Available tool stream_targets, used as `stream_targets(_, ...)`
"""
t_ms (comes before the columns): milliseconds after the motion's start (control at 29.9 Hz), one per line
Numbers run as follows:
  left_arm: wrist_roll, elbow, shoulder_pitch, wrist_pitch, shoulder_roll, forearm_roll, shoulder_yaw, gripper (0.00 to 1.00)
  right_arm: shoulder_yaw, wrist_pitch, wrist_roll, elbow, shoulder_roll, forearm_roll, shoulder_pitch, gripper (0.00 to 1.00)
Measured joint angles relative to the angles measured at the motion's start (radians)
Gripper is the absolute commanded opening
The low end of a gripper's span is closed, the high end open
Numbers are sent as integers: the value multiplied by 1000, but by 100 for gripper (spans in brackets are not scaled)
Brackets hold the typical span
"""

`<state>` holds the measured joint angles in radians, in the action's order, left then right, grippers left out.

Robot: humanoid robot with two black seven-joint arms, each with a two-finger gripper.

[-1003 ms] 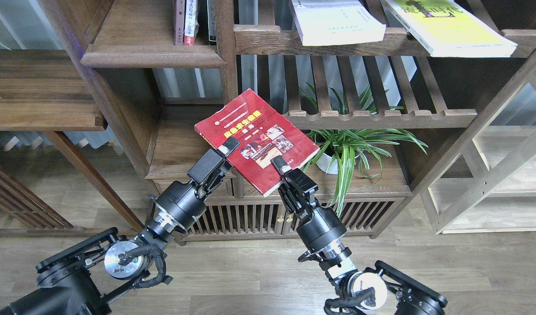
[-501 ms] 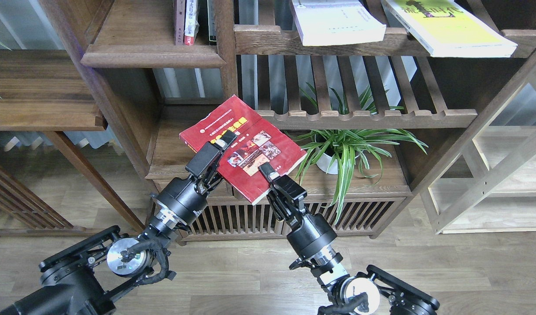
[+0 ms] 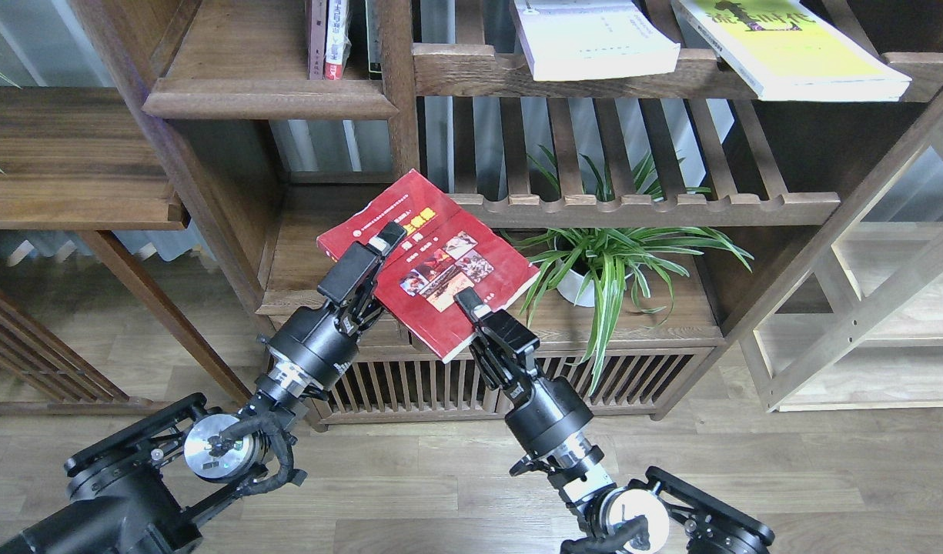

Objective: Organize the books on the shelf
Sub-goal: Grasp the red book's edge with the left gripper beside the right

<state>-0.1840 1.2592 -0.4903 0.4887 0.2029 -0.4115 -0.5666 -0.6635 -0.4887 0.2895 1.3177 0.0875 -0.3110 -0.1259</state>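
The red book [image 3: 433,258] with a yellow title and photos is held face up in mid-air before the low shelf [image 3: 317,254]. My left gripper [image 3: 382,238] is open at its left edge. My right gripper [image 3: 467,302] is shut on its near edge. The thick pale white book [image 3: 594,38] and the larger yellow-green book [image 3: 787,46] lie tilted on the upper slatted rack [image 3: 471,69]. The solid dark-brown shelf board [image 3: 263,92] with a rounded front edge is at the upper left.
Several upright books [image 3: 329,38] stand at the right end of the upper-left shelf board. A potted spider plant [image 3: 610,261] stands right of the red book. A notched slatted rack [image 3: 640,204] hangs above it. A slatted cabinet [image 3: 440,381] is below.
Both grippers carried the red book down and to the left over the second. In the last half second the left gripper slid farther left along the book's edge.
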Motion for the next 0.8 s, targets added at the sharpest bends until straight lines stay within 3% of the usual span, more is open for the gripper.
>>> stream_targets(301, -2, -4, 2, 0, -3, 13, 5, 84, -1, 0, 0, 0, -1, 1, 0, 1)
stream_targets(434, -1, -1, 4, 0, -3, 13, 5, 64, -1, 0, 0, 0, -2, 1, 0, 1)
stream_targets(501, 0, 2, 8, 0, -3, 12, 6, 63, -1, 0, 0, 0, -2, 1, -1, 1)
stream_targets(635, 2, 6, 14, 0, -3, 12, 14, 47, -1, 0, 0, 0, -2, 1, -2, 1)
stream_targets(802, 1, 9, 15, 0, -12, 11, 19, 38, -1, 0, 1, 0, -2, 3, -3, 1)
